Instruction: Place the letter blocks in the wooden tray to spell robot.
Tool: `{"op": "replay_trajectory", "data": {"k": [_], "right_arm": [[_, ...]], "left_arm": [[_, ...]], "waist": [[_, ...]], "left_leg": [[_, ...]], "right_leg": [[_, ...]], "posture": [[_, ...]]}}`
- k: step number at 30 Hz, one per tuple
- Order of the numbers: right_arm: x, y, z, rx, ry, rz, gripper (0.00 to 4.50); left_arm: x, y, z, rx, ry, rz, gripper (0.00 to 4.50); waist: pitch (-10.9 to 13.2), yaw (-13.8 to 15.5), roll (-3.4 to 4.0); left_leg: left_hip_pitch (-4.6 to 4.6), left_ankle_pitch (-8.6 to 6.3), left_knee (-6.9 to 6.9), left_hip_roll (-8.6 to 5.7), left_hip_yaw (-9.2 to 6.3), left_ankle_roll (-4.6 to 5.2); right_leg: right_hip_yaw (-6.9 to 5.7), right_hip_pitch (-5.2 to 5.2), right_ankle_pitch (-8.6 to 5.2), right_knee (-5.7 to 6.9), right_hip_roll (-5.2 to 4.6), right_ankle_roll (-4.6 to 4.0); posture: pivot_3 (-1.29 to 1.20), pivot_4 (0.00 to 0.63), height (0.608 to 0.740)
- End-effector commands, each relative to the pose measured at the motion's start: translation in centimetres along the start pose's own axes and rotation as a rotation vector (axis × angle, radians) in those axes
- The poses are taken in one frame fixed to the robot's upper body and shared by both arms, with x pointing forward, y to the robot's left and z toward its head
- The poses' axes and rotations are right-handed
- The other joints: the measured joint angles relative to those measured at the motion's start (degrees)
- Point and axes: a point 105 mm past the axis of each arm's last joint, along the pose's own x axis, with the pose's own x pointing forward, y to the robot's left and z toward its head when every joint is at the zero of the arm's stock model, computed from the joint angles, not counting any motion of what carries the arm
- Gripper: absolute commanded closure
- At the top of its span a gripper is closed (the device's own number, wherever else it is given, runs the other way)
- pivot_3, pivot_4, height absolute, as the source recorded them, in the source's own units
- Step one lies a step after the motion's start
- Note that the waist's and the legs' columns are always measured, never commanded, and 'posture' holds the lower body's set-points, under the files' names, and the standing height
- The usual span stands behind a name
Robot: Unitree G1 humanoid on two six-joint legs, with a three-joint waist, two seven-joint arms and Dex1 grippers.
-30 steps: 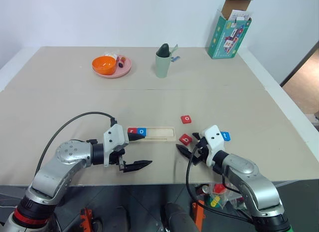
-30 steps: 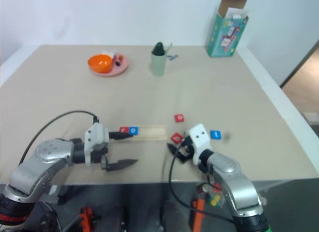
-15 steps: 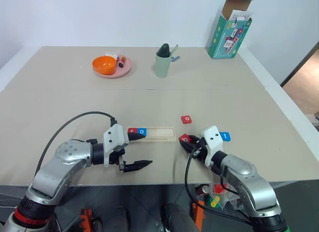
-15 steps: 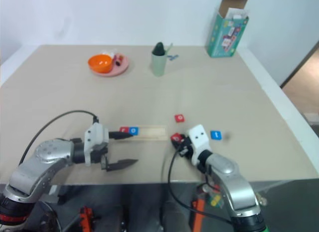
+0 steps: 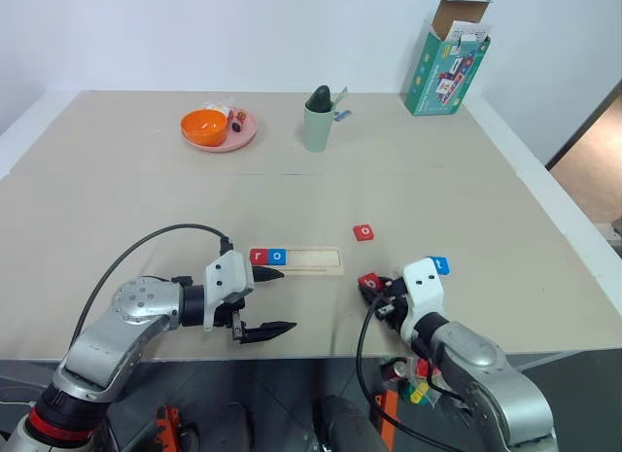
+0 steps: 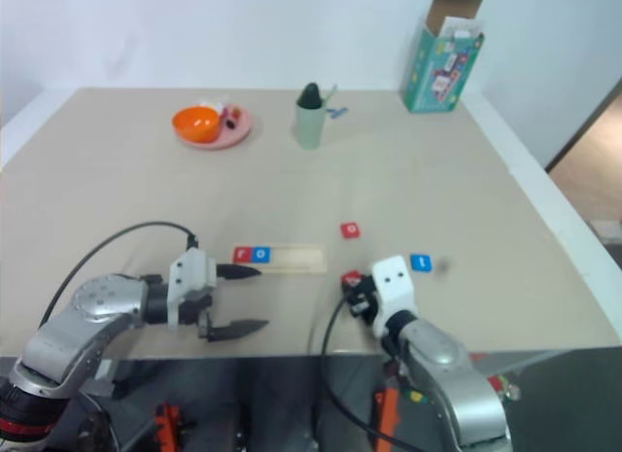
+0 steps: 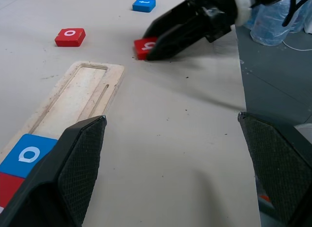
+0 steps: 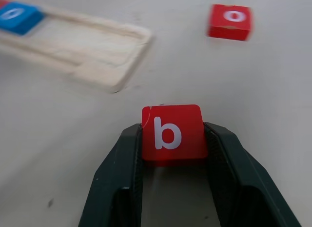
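The wooden tray [image 5: 309, 260] lies near the table's front edge, with a red "r" block [image 5: 258, 257] and a blue "o" block [image 5: 278, 257] at its left end. Right of the tray, my right gripper [image 8: 171, 130] is shut on the red "b" block [image 8: 171, 133], holding it by two opposite sides just over the table. A red "o" block [image 5: 362, 232] and a blue "t" block [image 5: 440, 265] lie loose on the table beyond it. My left gripper [image 5: 275, 301] stands open and holds nothing, in front of the tray's left end.
At the back of the table stand a pink plate [image 5: 241, 136] with an orange bowl [image 5: 203, 125], a green cup [image 5: 317, 121] and a teal carton [image 5: 447, 58]. The table's front edge runs close under both grippers.
My right gripper, open around the red "b" block a second ago, has shut on it. The left arm has stayed in place.
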Motion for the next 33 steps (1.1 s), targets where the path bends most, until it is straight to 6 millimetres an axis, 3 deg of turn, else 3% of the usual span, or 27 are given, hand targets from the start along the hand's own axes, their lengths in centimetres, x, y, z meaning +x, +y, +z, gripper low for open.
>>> {"op": "replay_trajectory", "data": {"k": [1, 11, 12, 19, 23, 26, 29, 33], "right_arm": [[0.1, -0.8, 1.0, -0.015, -0.004, -0.087, 3.29], [0.5, -0.5, 0.4, 0.029, 0.031, -0.113, 3.29], [0.6, -0.4, 0.5, 0.033, 0.027, -0.107, 2.28], [0.0, -0.7, 3.5, 0.017, -0.087, -0.034, 0.02], [-0.2, -2.8, 7.1, -0.121, -0.149, 0.148, 0.02], [0.1, -3.5, 7.9, -0.228, -0.128, 0.324, 0.02], [0.1, -2.6, 6.5, -0.419, -0.041, 0.611, 0.02], [0.5, -3.3, 3.8, -0.682, 0.067, 0.853, 0.02]], "left_arm": [[-0.1, 0.1, 0.7, 0.037, -0.016, 0.004, 0.0], [-0.2, 0.3, 0.6, 0.038, -0.011, 0.012, 0.0], [-0.2, 0.3, 0.6, 0.039, -0.01, 0.013, 0.0], [-0.3, 0.4, 0.6, 0.044, -0.001, 0.014, 0.0], [-0.2, 0.5, 0.6, 0.055, 0.003, 0.009, 0.0], [-0.1, 0.6, 0.6, 0.068, -0.002, 0.002, 0.0], [0.0, 0.4, 0.6, 0.072, -0.013, -0.014, 0.0], [0.0, 0.3, 0.7, 0.08, -0.013, -0.017, 0.0]], "waist": [[0.0, 0.0, 0.0], [-0.02, 0.0, -0.02], [-0.02, -0.01, -0.02], [-0.01, -0.02, -0.01], [0.01, -0.02, 0.02], [0.01, -0.03, 0.02], [0.01, -0.03, 0.02], [0.03, -0.09, 0.05]], "left_leg": [[0.0, 0.0, 0.0, 0.0, 0.0, 0.0], [-0.13, -0.01, -0.05, 0.0, -0.03, 0.0], [-0.13, -0.01, -0.05, -0.01, -0.03, 0.0], [-0.14, -0.01, -0.02, -0.01, -0.01, 0.01], [-0.18, -0.01, 0.04, -0.06, 0.04, 0.01], [-0.17, 0.0, 0.04, -0.13, 0.02, 0.03], [-0.16, -0.02, -0.02, -0.12, -0.02, 0.07], [-0.16, -0.16, -0.05, -0.1, -0.02, 0.31]], "right_leg": [[0.0, 0.0, 0.0, 0.0, 0.0, 0.0], [-0.03, -0.04, 0.01, -0.04, 0.01, 0.01], [-0.03, -0.04, 0.01, -0.04, 0.01, 0.01], [-0.01, -0.04, 0.01, -0.04, 0.0, 0.02], [0.08, -0.05, 0.07, -0.07, -0.01, 0.11], [0.1, -0.01, 0.08, -0.11, -0.01, 0.14], [0.06, -0.01, 0.08, -0.11, 0.02, 0.14], [0.05, -0.02, 0.06, -0.11, 0.06, 0.21]], "posture": [[0.0, 0.15, 0.74], [0.0, 0.15, 0.74], [0.0, 0.15, 0.74], [0.0, 0.15, 0.74], [0.0, 0.15, 0.74], [0.0, 0.15, 0.74], [0.0, 0.15, 0.74], [0.0, 0.15, 0.74]]}}
